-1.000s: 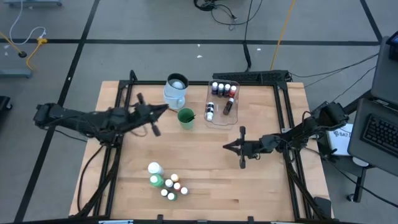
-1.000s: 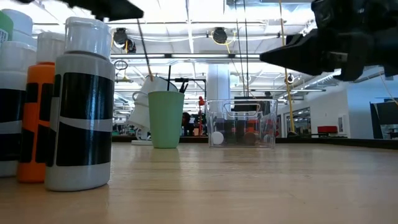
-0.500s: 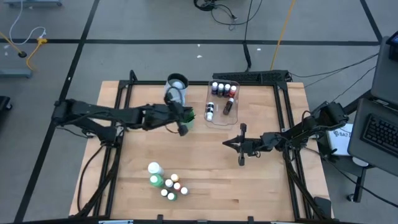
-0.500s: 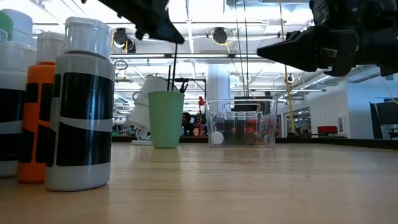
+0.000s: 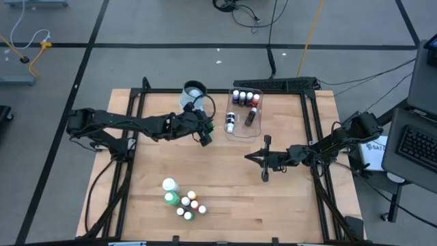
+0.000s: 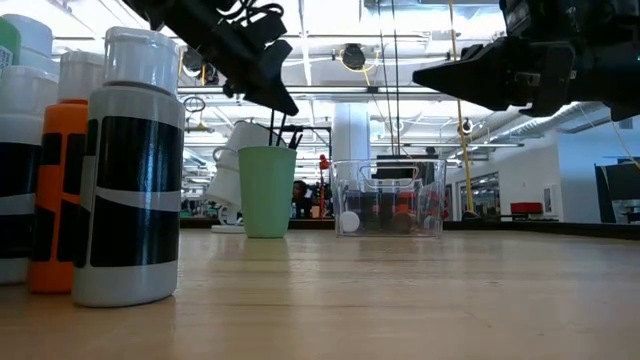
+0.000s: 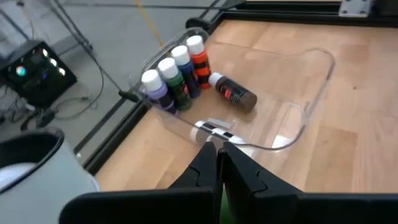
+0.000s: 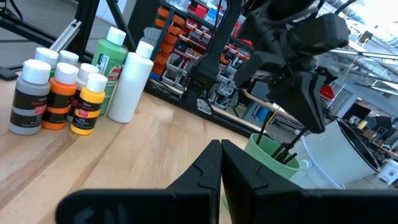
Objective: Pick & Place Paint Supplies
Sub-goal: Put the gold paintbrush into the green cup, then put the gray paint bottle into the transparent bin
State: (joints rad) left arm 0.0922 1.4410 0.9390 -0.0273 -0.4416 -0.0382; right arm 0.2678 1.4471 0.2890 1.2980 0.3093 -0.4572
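Note:
My left gripper hangs just over the green cup, shut on a thin dark brush. Other brush ends poke out of the cup. The clear tub right of the cup holds several small paint bottles, some upright and two lying down. More bottles stand in a cluster near the front edge. My right gripper hovers shut and empty over the table's right middle. My left gripper pinches the brush's upper end between its shut fingers. The fingers slant down from the table's left. The brush hangs nearly upright below them, and its lower end is inside the green cup. In its own wrist view the fingers hide the brush.
The pale-blue jug stands just behind the cup, close to my left gripper. A black frame runs round the table top. Bare wood lies between the cup, the front bottles and my right arm.
My left gripper has swung toward the table's right, from beside the jug to over the green cup. It has sunk and tipped nose-down. The brush has gone along, from slanted to nearly upright, and its lower end has dropped into the cup.

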